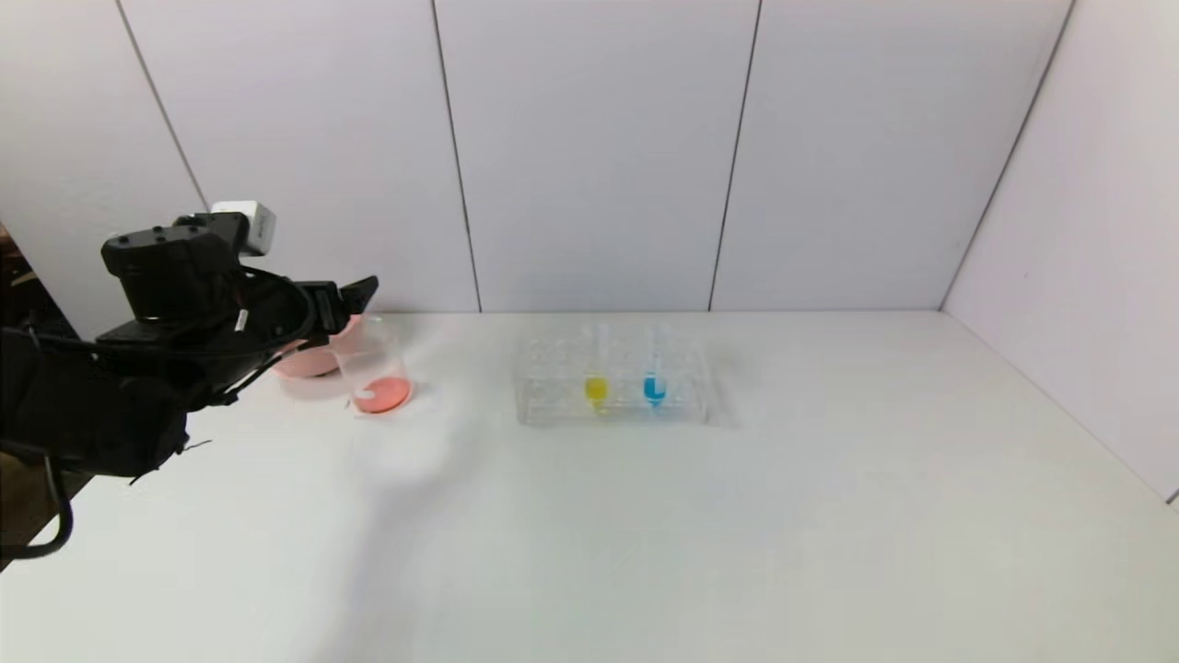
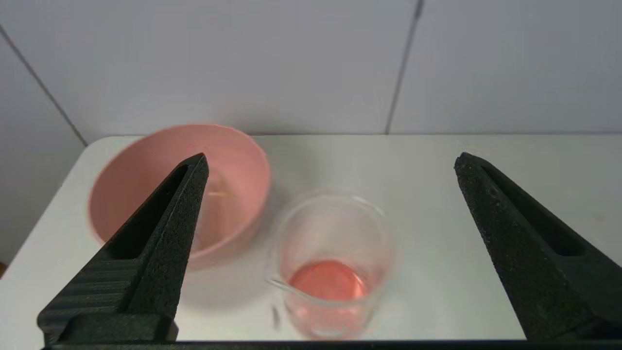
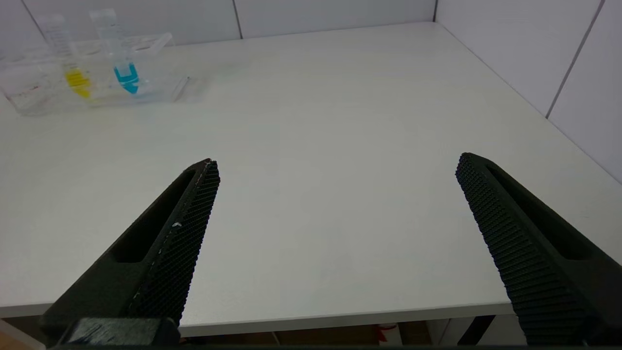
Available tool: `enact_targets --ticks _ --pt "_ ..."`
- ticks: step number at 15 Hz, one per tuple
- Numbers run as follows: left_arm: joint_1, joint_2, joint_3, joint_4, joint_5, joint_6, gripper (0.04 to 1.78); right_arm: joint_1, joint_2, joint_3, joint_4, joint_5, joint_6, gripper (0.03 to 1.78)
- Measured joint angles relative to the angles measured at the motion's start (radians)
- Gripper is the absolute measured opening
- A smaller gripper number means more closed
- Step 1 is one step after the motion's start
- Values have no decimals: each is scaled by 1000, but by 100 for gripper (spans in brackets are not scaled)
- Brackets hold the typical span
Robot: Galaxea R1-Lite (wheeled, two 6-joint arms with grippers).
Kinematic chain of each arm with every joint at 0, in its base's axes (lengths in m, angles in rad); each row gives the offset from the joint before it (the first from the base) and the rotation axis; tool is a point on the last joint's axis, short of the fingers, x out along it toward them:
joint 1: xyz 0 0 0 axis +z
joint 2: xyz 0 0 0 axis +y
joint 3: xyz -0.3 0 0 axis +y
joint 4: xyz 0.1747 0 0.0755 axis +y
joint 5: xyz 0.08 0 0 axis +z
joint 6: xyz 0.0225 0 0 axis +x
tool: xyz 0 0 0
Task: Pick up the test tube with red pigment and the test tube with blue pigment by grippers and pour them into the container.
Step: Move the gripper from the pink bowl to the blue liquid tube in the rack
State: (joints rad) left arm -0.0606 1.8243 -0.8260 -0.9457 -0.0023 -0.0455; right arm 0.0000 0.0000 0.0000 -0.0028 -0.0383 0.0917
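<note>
The container (image 1: 373,373), a clear glass beaker, stands at the table's far left with orange-red liquid in its bottom (image 2: 328,281). My left gripper (image 1: 348,306) hovers open in front of it and the pink bowl, higher up, nothing between its fingers (image 2: 330,163). The test tube with blue pigment (image 1: 654,368) stands upright in the clear rack (image 1: 553,405) at mid-table, also seen in the right wrist view (image 3: 124,73). I cannot make out the test tube with red pigment. My right gripper (image 3: 335,163) is open and empty over the table's near edge, out of the head view.
A round pink bowl (image 1: 309,361) sits just left of the beaker, its rim (image 2: 243,165) behind one left finger. A yellow tube (image 1: 597,373) stands in the rack beside the blue one. White wall panels close the back and right.
</note>
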Motion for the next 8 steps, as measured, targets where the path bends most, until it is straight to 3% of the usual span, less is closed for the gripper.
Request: enact_targets --ticks 3,5,8 --pt "-187 -147 164 2 -9 -4 176 0 0 0 0 0 0 177" --pt "-336 -207 230 2 31 -15 176 0 0 0 0 0 0 177" --pt "-611 -228 262 2 234 -63 176 0 0 0 0 0 0 178"
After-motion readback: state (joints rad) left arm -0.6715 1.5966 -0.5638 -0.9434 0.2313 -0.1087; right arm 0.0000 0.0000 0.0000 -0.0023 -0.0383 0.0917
